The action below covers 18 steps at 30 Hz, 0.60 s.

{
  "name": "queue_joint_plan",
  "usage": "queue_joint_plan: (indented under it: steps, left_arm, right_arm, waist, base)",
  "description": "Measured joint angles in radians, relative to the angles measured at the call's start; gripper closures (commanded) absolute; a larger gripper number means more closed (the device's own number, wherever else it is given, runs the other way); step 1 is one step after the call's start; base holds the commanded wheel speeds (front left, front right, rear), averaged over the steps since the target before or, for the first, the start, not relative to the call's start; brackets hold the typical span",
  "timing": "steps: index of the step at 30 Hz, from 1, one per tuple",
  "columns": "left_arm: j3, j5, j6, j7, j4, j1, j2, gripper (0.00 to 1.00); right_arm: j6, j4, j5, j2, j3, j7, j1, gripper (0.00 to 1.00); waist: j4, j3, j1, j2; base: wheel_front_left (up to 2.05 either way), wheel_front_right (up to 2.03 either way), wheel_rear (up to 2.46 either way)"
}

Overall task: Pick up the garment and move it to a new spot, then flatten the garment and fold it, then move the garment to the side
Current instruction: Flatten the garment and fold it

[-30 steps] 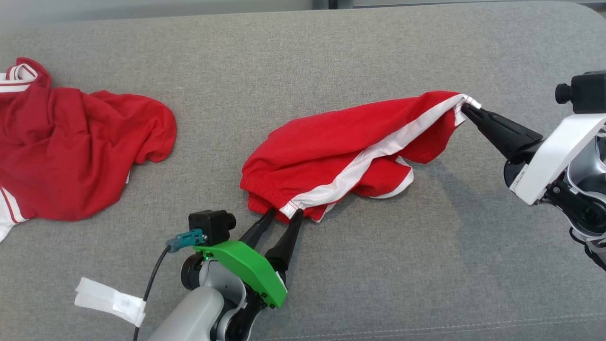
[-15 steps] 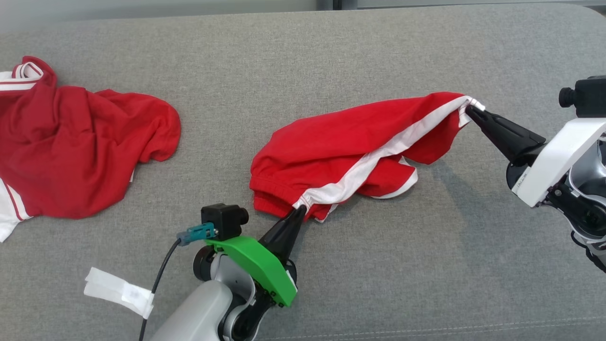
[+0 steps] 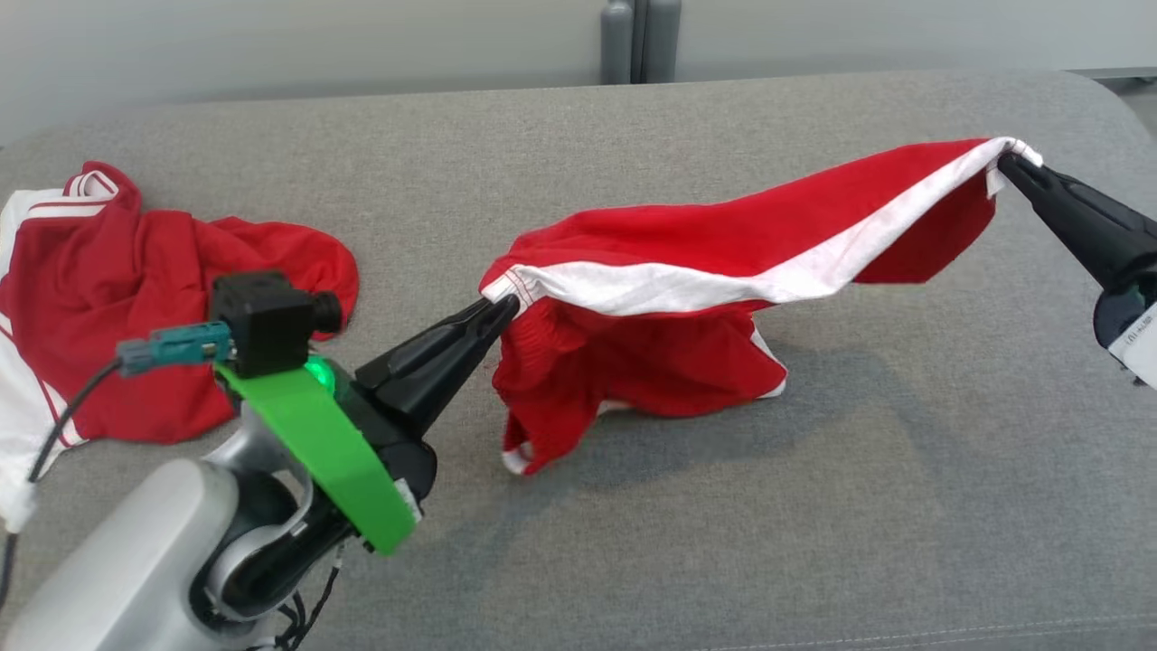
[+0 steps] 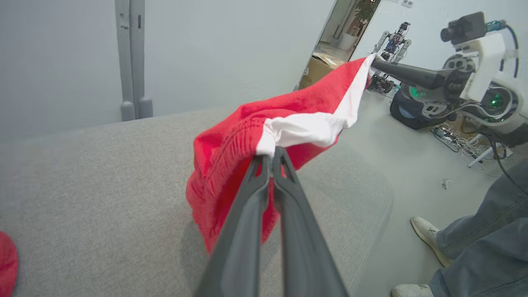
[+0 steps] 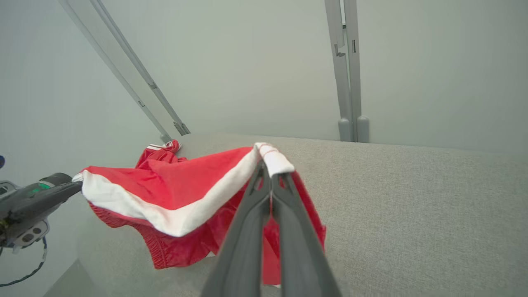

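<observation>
So, hidden stuff first: the right gripper [image 3: 1010,163] has its arm cut off by the right edge of the head view, so you only get the dark fingers and a bit of white housing. The shirt [image 3: 136,298] on the far left is crumpled. It's partly behind the left wrist's black camera and clipped by the left edge, so I can't make out any print on it. The shorts [image 3: 723,244] are bunched underneath, and I can't tell front from back.

The left gripper [image 3: 508,307] is pinched tight on the waistband end of the white stripe. The right one is clamped on the stripe's other end, at the hem.

Compared to half a second ago, the shorts are up off the cushion [image 3: 813,506] instead of lying mostly flat. They're stretched in the air between the two grippers, right end higher, and the loose red part sags down and seems to touch the cushion in the middle. The head camera has tilted too, so the whole scene sits lower in that view.

Around it there's a grey post [image 3: 640,41] past the far edge. In the left wrist view a person's jeans leg [image 4: 486,231] and pale shoe [image 4: 429,239] stand on the floor off the right end. Nothing's between the grippers but the shorts.
</observation>
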Motion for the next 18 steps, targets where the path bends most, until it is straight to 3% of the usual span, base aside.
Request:
queue_joint_plan:
  steps: [7,13,16,18]
  left_arm:
    - [0.13,-0.124,0.002,0.095,-0.328,0.022,0.162,1.0]
    - [0.246,-0.225,0.082,0.17,-0.46,0.046,0.263,1.0]
    - [0.27,-0.296,0.118,0.228,-0.478,0.046,0.287,1.0]
    - [0.27,-0.334,0.142,0.275,-0.449,0.039,0.297,1.0]
  right_arm:
    - [-0.036,-0.193,0.172,-0.081,-0.11,-0.01,0.17,1.0]
    - [-0.08,-0.273,0.252,-0.174,-0.161,0.006,0.276,1.0]
    - [-0.078,-0.313,0.311,-0.184,-0.152,0.04,0.3,1.0]
    - [-0.059,-0.33,0.342,-0.173,-0.136,0.065,0.294,1.0]
  waist:
    - [-0.053,-0.017,0.0,0.0]
    - [-0.096,0.002,0.0,0.0]
    - [-0.108,0.029,0.0,0.0]
    - [-0.112,0.051,0.0,0.0]
  base:
    - [0.0,0.0,0.0]
    - [0.0,0.0,0.0]
    - [0.0,0.0,0.0]
    - [0.0,0.0,0.0]
